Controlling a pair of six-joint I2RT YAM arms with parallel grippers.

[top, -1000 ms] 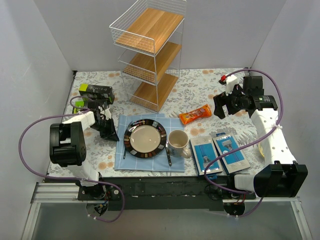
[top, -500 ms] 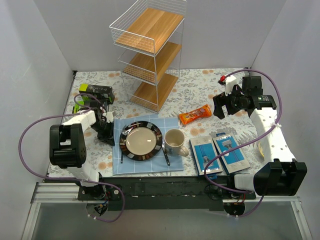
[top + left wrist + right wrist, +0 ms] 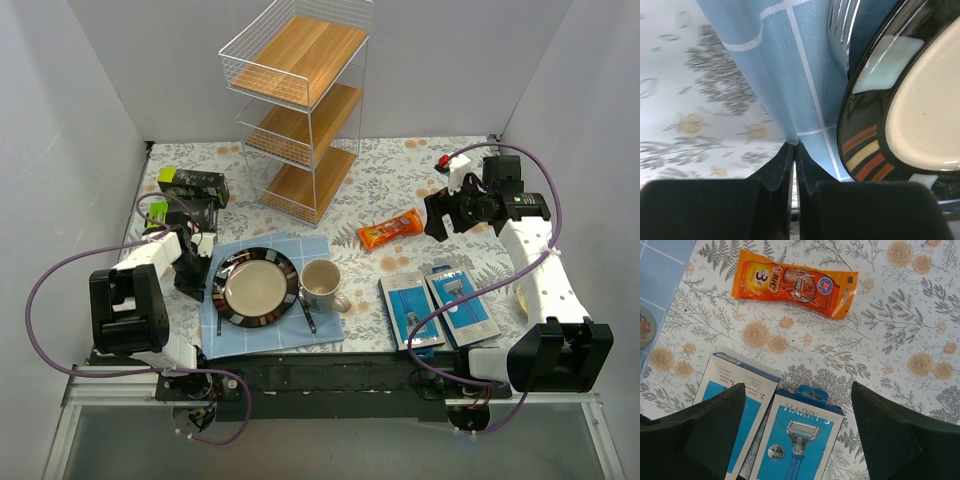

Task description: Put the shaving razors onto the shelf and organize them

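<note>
Two blue razor packs lie side by side on the table at the front right, the left pack (image 3: 407,308) and the right pack (image 3: 460,303). In the right wrist view the left pack (image 3: 732,415) and the right pack (image 3: 800,440) sit below my open right gripper (image 3: 797,390). That right gripper (image 3: 445,215) hovers above the table, behind the packs, and is empty. The white wire shelf (image 3: 300,100) stands at the back centre, its wooden boards bare. My left gripper (image 3: 190,275) is shut on the left edge of a blue placemat (image 3: 790,75), pinched at its tips (image 3: 792,147).
The placemat (image 3: 325,322) carries a dark-rimmed plate (image 3: 255,287), a mug (image 3: 322,285) and cutlery. An orange BIC packet (image 3: 391,229) lies between the shelf and the packs. Green-and-black boxes (image 3: 192,185) sit at the back left.
My left gripper has dragged the placemat, with plate and mug on it, to the left and toward the near edge. The right arm has barely moved.
</note>
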